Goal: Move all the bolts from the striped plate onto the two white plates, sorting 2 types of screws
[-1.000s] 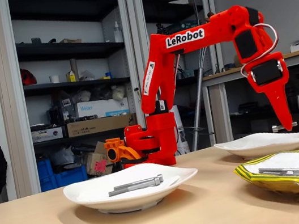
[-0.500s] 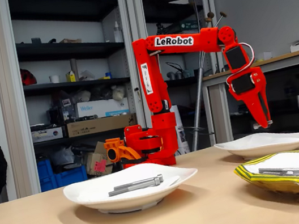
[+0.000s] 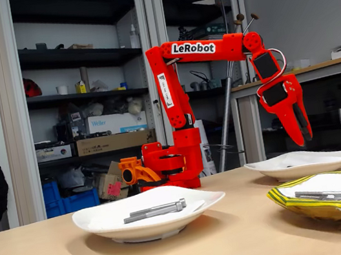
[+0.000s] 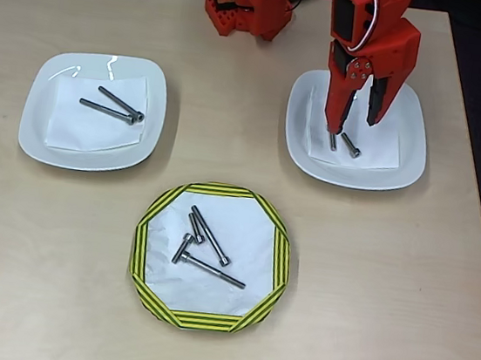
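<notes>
1. Left white plate (image 4: 93, 111) on the desk (image 4: 53, 280): two long bolts (image 4: 109, 108).
2. Striped plate (image 4: 210, 256), centre: four bolts (image 4: 206, 244), two long, two short.
3. Right white plate (image 4: 356, 132): two short bolts (image 4: 343, 143) directly beneath the gripper (image 4: 356, 124), which hangs open and empty above them.

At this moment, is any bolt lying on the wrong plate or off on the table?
Nothing stands out. The left white plate holds two long bolts, the right white plate two short bolts, and the striped plate a mix of four. The open jaws hang over the right plate.
</notes>
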You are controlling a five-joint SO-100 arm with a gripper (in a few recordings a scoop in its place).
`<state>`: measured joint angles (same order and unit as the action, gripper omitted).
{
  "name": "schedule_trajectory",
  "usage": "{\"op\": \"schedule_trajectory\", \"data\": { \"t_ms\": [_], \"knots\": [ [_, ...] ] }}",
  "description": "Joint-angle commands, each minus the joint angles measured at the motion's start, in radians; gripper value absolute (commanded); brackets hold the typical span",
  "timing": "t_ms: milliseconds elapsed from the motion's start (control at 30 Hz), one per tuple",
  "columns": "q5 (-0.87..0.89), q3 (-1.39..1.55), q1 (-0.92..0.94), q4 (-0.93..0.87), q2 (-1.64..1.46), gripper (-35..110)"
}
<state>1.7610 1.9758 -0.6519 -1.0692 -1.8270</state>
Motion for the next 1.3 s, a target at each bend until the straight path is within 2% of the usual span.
{"op": "schedule_trajectory", "data": {
  "t_ms": [0, 400, 1000, 1267],
  "knots": [
    [-0.127, -0.069, 0.072, 0.026, 0.015, 19],
    [-0.738, -0.42, 0.345, 0.126, 0.344, 18],
    [-0.965, -0.738, 0.515, 0.069, 0.686, 11],
    [-1.002, -0.831, 0.574, 0.003, 0.762, 10]
  ]
}}
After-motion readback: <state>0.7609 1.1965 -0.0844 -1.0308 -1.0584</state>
